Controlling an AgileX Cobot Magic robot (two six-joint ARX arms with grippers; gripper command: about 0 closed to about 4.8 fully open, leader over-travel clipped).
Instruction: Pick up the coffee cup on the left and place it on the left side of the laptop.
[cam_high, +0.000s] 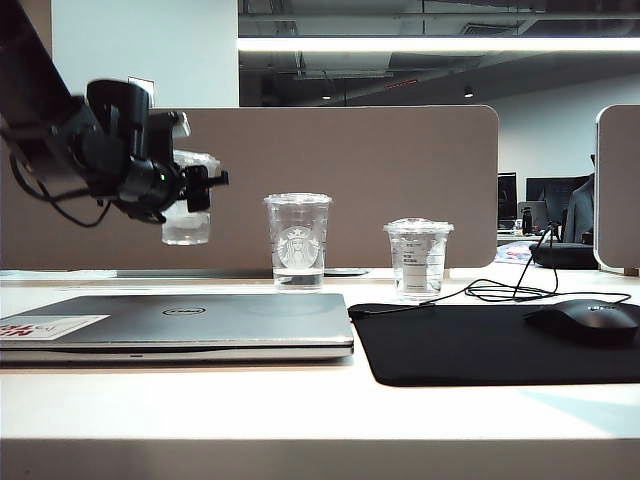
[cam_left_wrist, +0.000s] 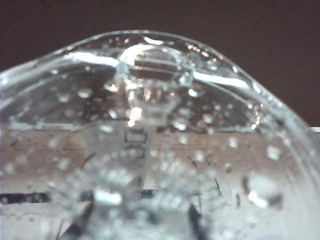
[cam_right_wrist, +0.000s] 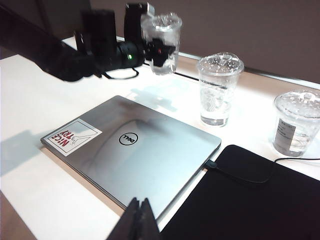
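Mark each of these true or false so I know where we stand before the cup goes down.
1. The left gripper holds the coffee cup up off the table. True.
2. The laptop is open. False: its lid is shut flat.
3. The right gripper is closed and holds nothing, near the laptop's front edge. True.
4. The Starbucks cup lies on its side. False: it stands upright behind the laptop.
5. The mouse sits on the black mat. True.
6. The labelled cup stands on the laptop. False: it stands on the table behind the mat.
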